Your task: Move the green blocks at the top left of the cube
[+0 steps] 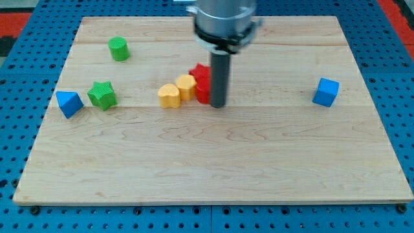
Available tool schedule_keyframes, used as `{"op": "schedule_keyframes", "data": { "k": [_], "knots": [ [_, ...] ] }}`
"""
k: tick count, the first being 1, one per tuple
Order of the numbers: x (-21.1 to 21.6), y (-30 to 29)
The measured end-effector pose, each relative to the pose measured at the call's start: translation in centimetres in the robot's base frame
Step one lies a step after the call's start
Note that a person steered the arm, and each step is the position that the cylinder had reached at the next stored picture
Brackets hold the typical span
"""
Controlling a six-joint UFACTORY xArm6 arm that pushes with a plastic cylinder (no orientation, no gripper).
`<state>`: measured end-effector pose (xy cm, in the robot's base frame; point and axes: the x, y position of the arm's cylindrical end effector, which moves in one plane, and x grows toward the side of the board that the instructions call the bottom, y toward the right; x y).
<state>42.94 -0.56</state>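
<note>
A green cylinder block (118,48) stands near the board's top left. A green star block (101,95) lies at the left, next to a blue triangular block (68,103). A blue cube (326,92) sits alone at the right. My tip (218,104) rests on the board at the centre, touching the right side of the nearer of two red blocks (201,80), whose shapes the rod partly hides. Two yellow blocks (176,91) lie just left of the red ones. My tip is far from both green blocks and from the cube.
The wooden board (207,168) lies on a blue perforated table (19,77). The arm's grey wrist (224,22) hangs over the board's top centre.
</note>
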Motion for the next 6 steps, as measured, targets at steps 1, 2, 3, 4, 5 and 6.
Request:
{"op": "schedule_keyframes", "data": {
  "k": [1,2,3,4,5,6],
  "knots": [
    [7.2,2.3],
    [9.5,-9.5],
    [6.7,-18.4],
    [5.8,-23.6],
    [3.7,-19.6],
    [-1.1,-16.3]
  ]
}}
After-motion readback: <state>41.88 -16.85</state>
